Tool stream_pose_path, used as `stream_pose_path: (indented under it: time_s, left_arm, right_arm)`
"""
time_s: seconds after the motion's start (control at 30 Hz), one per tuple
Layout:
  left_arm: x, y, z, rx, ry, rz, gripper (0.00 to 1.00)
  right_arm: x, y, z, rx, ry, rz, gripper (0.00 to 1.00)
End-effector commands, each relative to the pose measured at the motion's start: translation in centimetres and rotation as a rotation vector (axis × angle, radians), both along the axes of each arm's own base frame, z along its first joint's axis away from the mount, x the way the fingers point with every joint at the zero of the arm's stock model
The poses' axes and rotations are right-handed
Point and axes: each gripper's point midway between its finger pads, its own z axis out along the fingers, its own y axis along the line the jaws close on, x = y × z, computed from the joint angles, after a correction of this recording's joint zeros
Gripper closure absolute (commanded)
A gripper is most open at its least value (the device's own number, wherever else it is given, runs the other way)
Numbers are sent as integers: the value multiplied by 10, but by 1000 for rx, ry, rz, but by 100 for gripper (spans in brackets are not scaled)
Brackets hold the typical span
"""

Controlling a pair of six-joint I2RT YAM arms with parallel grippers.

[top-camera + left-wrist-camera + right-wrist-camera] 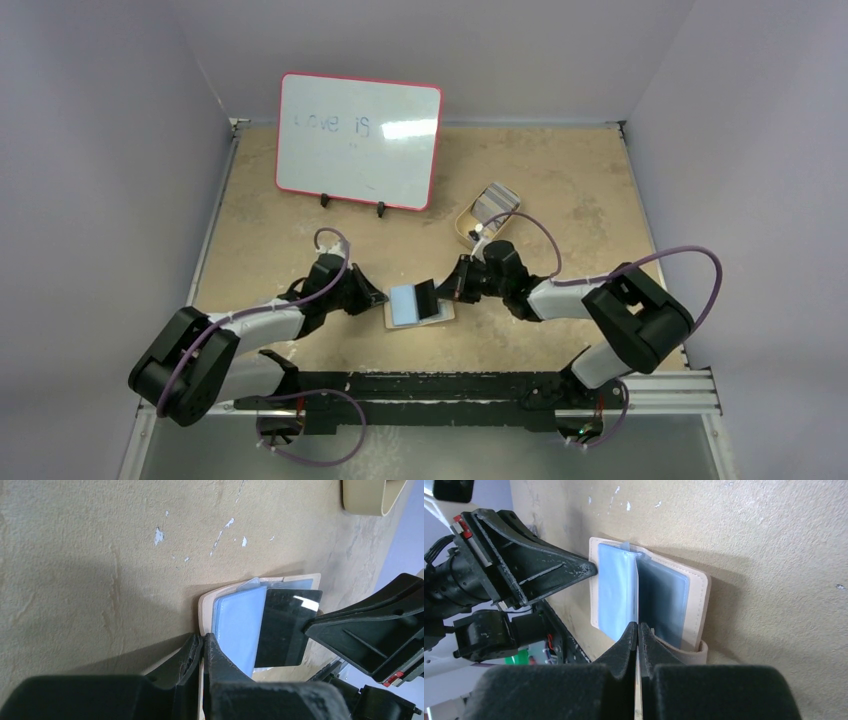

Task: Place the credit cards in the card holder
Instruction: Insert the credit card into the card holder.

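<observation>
Left wrist: right fingers (350, 630) hold card (285, 627) over holder (206, 611).

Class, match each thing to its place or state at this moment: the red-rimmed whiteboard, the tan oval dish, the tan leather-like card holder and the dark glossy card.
Things
1. red-rimmed whiteboard
2. tan oval dish
3. tan leather-like card holder
4. dark glossy card

Places or states
A. pinched in the right gripper
B. lying open on the table, its edge in the left gripper
C. propped on small feet at the far side
D. holding grey cards

Pairs: 1-C; 2-D; 3-B; 4-A
</observation>
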Motion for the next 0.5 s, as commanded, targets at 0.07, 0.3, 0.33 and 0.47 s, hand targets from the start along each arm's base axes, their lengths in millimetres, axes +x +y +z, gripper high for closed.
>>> stream_pose_path:
  time_s: [0.07,0.3,0.33,0.47]
  left_arm:
    - [3,1,3,-5,-29,21,100]
    - [2,1,2,-6,-30,34,100]
    - [2,1,2,-9,-31,35,100]
    - [3,-1,4,-14,-34,35,100]
  right_arm:
    - [-4,8,0,46,10,10,100]
    - [-8,13,-7,37,26,14,100]
    - [-9,15,-7,45,28,16,100]
    - [-7,15,-9,55,33,-1,100]
